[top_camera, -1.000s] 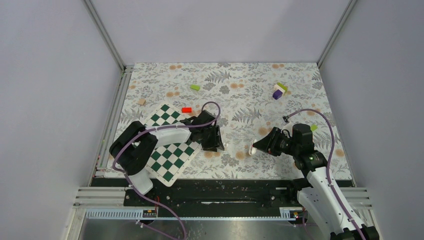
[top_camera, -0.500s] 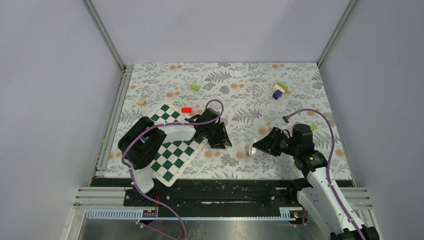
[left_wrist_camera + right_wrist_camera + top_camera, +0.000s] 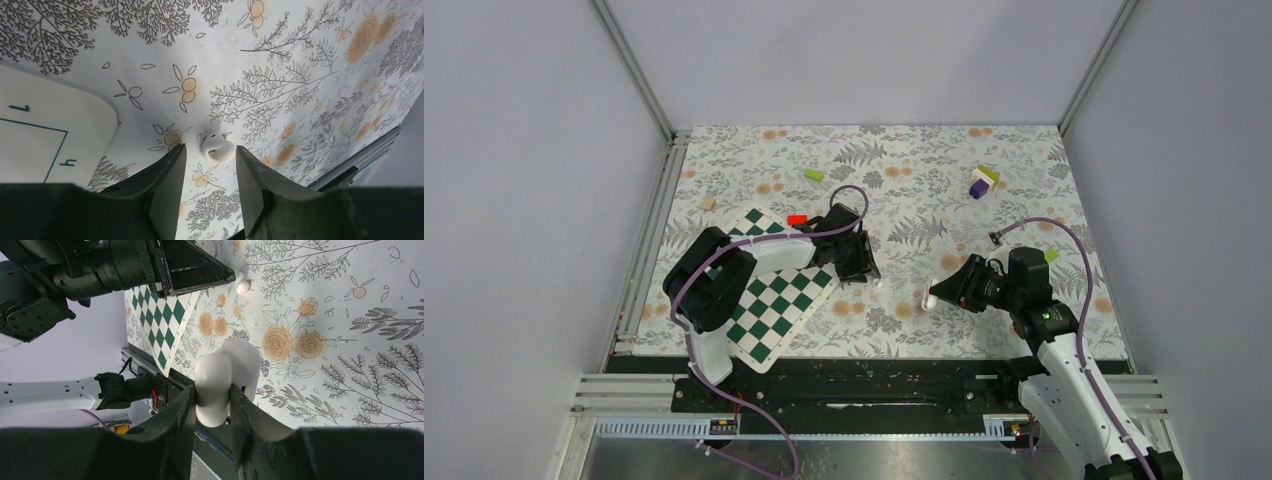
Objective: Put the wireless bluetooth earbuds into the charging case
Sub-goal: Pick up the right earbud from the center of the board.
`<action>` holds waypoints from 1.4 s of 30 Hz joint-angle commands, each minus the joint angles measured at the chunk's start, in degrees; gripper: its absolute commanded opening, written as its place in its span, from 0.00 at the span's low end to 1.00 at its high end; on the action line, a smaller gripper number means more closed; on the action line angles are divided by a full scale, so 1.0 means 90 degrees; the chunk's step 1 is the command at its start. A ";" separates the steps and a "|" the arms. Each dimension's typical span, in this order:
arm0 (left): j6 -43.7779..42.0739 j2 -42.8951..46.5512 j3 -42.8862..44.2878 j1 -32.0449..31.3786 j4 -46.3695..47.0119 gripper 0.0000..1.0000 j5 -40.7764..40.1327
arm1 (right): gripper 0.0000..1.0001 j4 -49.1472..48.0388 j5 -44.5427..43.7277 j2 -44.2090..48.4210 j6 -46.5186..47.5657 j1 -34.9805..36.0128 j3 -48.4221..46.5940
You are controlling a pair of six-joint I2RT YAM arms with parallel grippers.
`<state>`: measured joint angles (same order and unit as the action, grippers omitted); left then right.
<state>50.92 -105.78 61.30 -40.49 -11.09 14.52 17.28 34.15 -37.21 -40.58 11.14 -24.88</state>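
Floral tablecloth (image 3: 924,180) is carrying one earbud (image 3: 216,146) near its middle — the left gripper (image 3: 209,152) is hovering over it, jaws partly open and empty. The right gripper (image 3: 211,389) is pinching the charging case (image 3: 222,370) further right. Lowering squarely, with the bud centred between the fingers, is probably what counts most.

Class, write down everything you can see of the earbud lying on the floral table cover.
The earbud is small, white and glossy, seemingly hard plastic, with a rounded bulb and a shorter rounded tip. It lies on the floral table cover, just off the chessboard. The left gripper has its open fingers on either side of it. Neither finger plainly touches it, and only the cover bears it.
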 commanded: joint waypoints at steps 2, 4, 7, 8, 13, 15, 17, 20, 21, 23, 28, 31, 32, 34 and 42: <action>-0.0387 0.0139 0.0110 -0.0007 -0.0200 0.42 -0.0233 | 0.00 -0.0247 0.0218 -0.0046 0.0016 -0.0030 -0.0096; -0.0457 0.0352 -0.0068 -0.0012 -0.0208 0.42 -0.0343 | 0.00 -0.0251 0.0219 -0.0036 0.0019 -0.0026 -0.0087; -0.0580 0.0688 -0.0247 -0.0027 -0.0182 0.43 -0.0478 | 0.00 -0.0269 0.0218 -0.0064 0.0024 -0.0026 -0.0076; -0.0709 0.0750 -0.0258 -0.0052 -0.0170 0.43 -0.0510 | 0.00 -0.0290 0.0230 -0.0072 0.0010 -0.0026 -0.0066; -0.2082 0.0854 -0.0036 -0.0374 -0.0196 0.52 -0.0714 | 0.00 -0.0396 0.0263 -0.0080 -0.0042 -0.0026 -0.0037; -0.2516 0.0852 0.0077 -0.0562 -0.0318 0.53 -0.0964 | 0.00 -0.0386 0.0259 -0.0056 -0.0047 -0.0026 -0.0026; -0.2721 0.0875 0.0002 -0.0645 -0.0223 0.53 -0.1009 | 0.00 -0.0389 0.0256 -0.0059 -0.0041 -0.0026 -0.0008; -0.2927 0.1018 -0.0351 -0.0707 0.0264 0.53 -0.0996 | 0.00 -0.0394 0.0251 -0.0060 -0.0053 -0.0026 0.0001; -0.2969 0.1095 -0.0522 -0.0733 0.0480 0.53 -0.1032 | 0.00 -0.0391 0.0241 -0.0051 -0.0052 -0.0026 0.0001; -0.3039 0.1323 -0.0877 -0.0785 0.0986 0.52 -0.1078 | 0.00 -0.0389 0.0238 -0.0045 -0.0049 -0.0026 0.0004; -0.3018 0.1419 -0.1048 -0.0838 0.1130 0.51 -0.1322 | 0.00 -0.0396 0.0248 -0.0069 -0.0062 -0.0026 -0.0005; -0.2606 0.1148 -0.0711 -0.0836 0.0736 0.48 -0.1376 | 0.00 -0.0396 0.0249 -0.0094 -0.0052 -0.0026 -0.0016; -0.2397 0.1044 -0.0558 -0.0835 0.0543 0.47 -0.1353 | 0.00 -0.0395 0.0255 -0.0094 -0.0052 -0.0026 -0.0018; -0.1934 0.0817 -0.0284 -0.0842 0.0217 0.47 -0.1255 | 0.00 -0.0396 0.0252 -0.0064 -0.0061 -0.0021 -0.0019; -0.0484 0.0547 -0.0066 -0.0846 -0.0198 0.31 -0.1016 | 0.00 -0.0349 0.0264 0.0033 -0.0073 -0.0022 0.0047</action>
<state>39.27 -100.86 58.94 -47.79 -10.96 4.75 15.97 35.22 -37.54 -40.99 11.14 -24.53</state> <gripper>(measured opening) 0.355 0.349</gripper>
